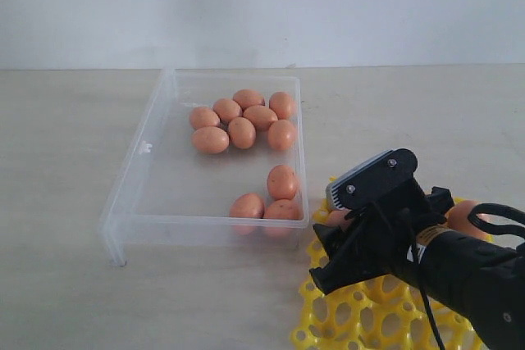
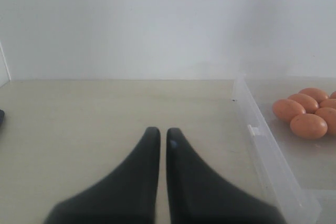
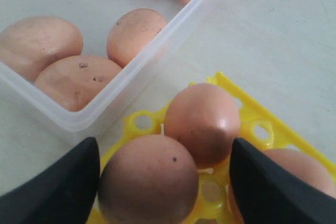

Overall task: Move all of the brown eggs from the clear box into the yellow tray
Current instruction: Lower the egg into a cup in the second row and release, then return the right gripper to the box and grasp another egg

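**R gripper** [image 3: 164,140]: jaws spread wide over corner of yellow tray [image 1: 344,317], gripping nothing; one brown egg [image 3: 149,179] sits in a cup between them, gap showing on one side

**L gripper** [image 2: 163,132]: closed to a slit, empty, outside the clear box [image 1: 131,178] on the side away from the tray

**In box:** eleven eggs – eight in far cluster [image 1: 242,120], trio [image 1: 267,198] in corner nearest tray, just across the box wall from R gripper

**Judgement:** trio likely next; R arm far nearer; long axes mixed

**Worktop** [image 1: 66,161]: pale, flat; approach room ample, but box wall is close beside trio
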Action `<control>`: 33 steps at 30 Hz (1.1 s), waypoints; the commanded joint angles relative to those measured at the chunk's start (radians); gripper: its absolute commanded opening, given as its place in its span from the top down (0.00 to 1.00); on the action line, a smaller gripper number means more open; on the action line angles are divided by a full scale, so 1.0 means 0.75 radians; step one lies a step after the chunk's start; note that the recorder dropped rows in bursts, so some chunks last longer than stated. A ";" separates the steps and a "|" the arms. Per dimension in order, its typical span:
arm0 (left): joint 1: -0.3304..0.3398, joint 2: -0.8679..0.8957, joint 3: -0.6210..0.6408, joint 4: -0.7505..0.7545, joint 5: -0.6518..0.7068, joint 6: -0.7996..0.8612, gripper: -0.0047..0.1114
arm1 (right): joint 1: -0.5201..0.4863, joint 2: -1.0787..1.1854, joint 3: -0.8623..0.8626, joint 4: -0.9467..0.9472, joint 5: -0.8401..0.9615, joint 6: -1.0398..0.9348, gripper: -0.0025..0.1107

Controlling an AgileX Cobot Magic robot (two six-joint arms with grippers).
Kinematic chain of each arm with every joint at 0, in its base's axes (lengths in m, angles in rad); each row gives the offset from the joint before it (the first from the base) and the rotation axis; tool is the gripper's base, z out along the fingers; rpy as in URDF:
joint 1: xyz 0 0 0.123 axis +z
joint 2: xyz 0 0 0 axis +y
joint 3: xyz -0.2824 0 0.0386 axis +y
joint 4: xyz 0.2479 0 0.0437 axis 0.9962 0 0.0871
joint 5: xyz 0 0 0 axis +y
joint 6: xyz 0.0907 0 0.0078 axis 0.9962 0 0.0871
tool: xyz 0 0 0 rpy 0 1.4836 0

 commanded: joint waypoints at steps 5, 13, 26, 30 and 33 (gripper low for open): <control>-0.001 -0.005 0.005 0.002 -0.006 0.000 0.92 | 0.001 -0.037 -0.005 -0.007 -0.048 -0.017 0.41; -0.001 -0.005 0.005 0.002 -0.006 0.000 0.92 | 0.001 -0.222 -0.005 0.049 -0.203 -0.023 0.41; -0.001 -0.005 0.005 0.002 -0.006 0.000 0.92 | 0.001 -0.715 -0.189 0.033 0.604 -0.032 0.95; -0.001 -0.005 0.005 0.002 -0.006 0.000 0.92 | 0.001 -0.680 -0.433 0.018 1.206 -0.170 0.98; -0.001 -0.005 0.005 0.002 -0.006 0.000 0.92 | 0.001 -0.621 -0.711 0.000 1.249 -0.119 0.98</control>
